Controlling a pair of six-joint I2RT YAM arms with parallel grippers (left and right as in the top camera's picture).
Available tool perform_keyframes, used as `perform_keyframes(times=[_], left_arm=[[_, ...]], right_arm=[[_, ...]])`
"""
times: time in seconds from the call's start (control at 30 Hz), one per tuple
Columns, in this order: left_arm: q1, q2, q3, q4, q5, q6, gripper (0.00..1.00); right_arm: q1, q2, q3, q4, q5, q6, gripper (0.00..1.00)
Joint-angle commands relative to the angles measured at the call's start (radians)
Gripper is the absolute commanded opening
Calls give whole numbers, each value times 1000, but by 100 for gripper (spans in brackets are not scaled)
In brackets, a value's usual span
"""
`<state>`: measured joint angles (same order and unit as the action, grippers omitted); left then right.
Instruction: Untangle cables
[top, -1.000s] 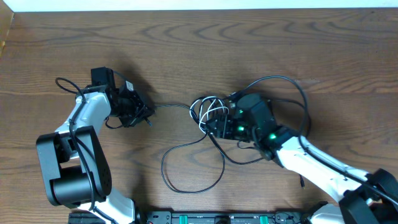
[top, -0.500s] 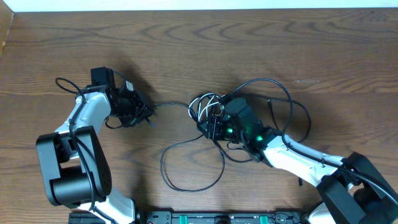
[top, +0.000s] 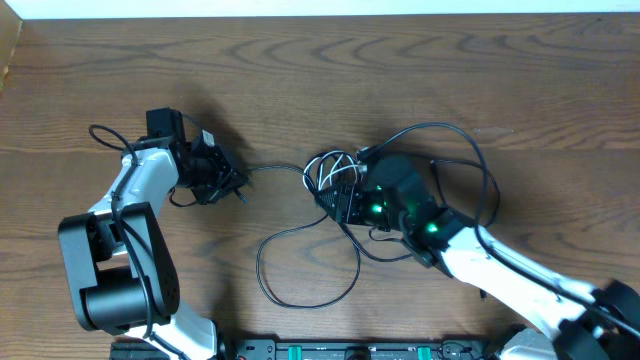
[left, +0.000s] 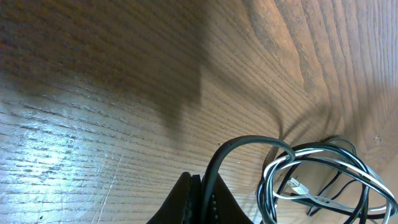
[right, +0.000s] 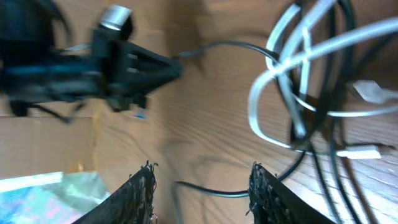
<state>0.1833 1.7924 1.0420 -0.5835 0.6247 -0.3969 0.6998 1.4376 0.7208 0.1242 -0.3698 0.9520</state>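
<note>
A knot of thin white cable (top: 330, 172) and black cable (top: 300, 262) lies mid-table; the black cable loops toward the front. My left gripper (top: 228, 181) is shut on a black cable end (left: 214, 180), which runs right to the knot (left: 323, 180). My right gripper (top: 345, 205) is open and sits right at the knot's near-right side; its fingers (right: 202, 193) hold nothing, with a black strand (right: 211, 190) lying between them on the table. The white loops (right: 292, 93) show ahead of it, with the left gripper (right: 134, 65) beyond.
Thicker black wires (top: 470, 160) arc around the right arm. A thin wire loop (top: 105, 135) lies beside the left arm. The table's far edge (top: 320, 18) runs along the top. A cardboard box corner (top: 8, 50) sits far left.
The right arm swung toward the knot and then shifted slightly back right, its gripper staying at the knot. The left arm has not moved.
</note>
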Motion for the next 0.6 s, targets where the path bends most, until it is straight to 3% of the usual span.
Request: perform_keyframes(times=[0.0,0.33,0.57], left_arm=[[7,6,4,-3,-8,-9,8],[7,6,4,-3,-8,-9,8],[7,6,4,-4,-8,-9,8]], right_arm=[[5,-31,11,-3,10,21,48],[23,47,11,0,134,19,50],[37,161,11,120,135,0,50]])
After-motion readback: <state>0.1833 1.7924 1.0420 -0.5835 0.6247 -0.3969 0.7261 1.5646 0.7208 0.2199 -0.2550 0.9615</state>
